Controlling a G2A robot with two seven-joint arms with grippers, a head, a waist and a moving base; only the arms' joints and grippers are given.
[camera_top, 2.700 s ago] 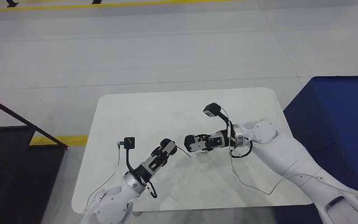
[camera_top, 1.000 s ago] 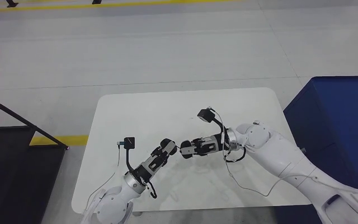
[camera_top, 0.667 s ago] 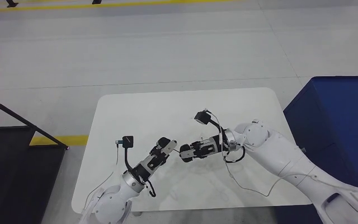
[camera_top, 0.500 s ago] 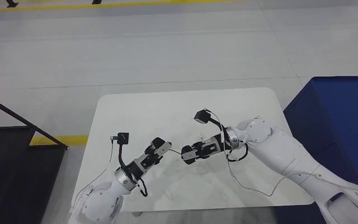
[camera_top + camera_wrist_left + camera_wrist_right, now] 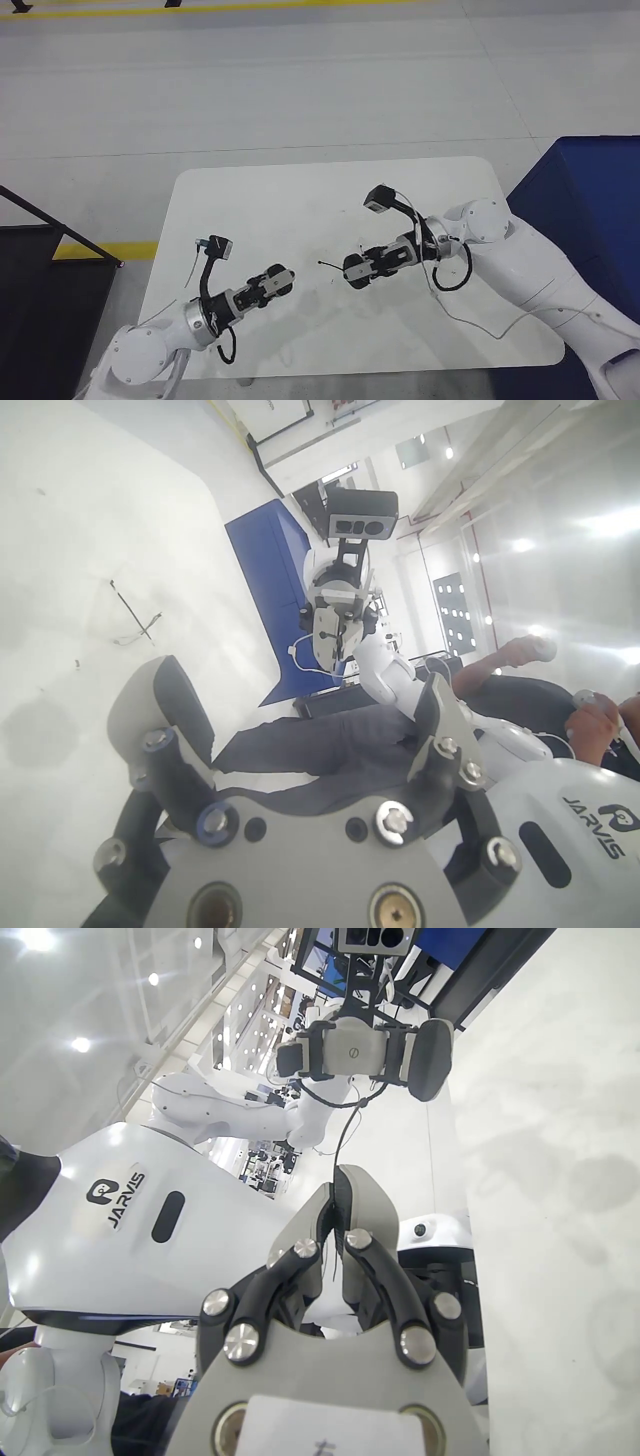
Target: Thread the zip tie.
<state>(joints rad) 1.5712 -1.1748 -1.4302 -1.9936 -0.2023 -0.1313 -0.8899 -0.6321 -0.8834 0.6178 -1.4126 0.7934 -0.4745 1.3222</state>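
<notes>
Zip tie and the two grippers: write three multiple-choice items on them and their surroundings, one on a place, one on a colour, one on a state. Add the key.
1. Where is the thin black plastic zip tie?
A. On the floor
B. Pinched in the right gripper
C. Inside a drawer

2. What colour is the large box beside the white round-cornered table?
A. Blue
B. Red
C. Green

3. What state is the left gripper in?
A. Open and empty
B. Shut on the tie
C. Shut on a cable

Key:
1 B, since the right wrist view shows the tie running out from between that gripper's closed fingers.
2 A, since the top view shows its blue panels.
3 A, since its fingers stand wide apart with nothing between them.
</notes>
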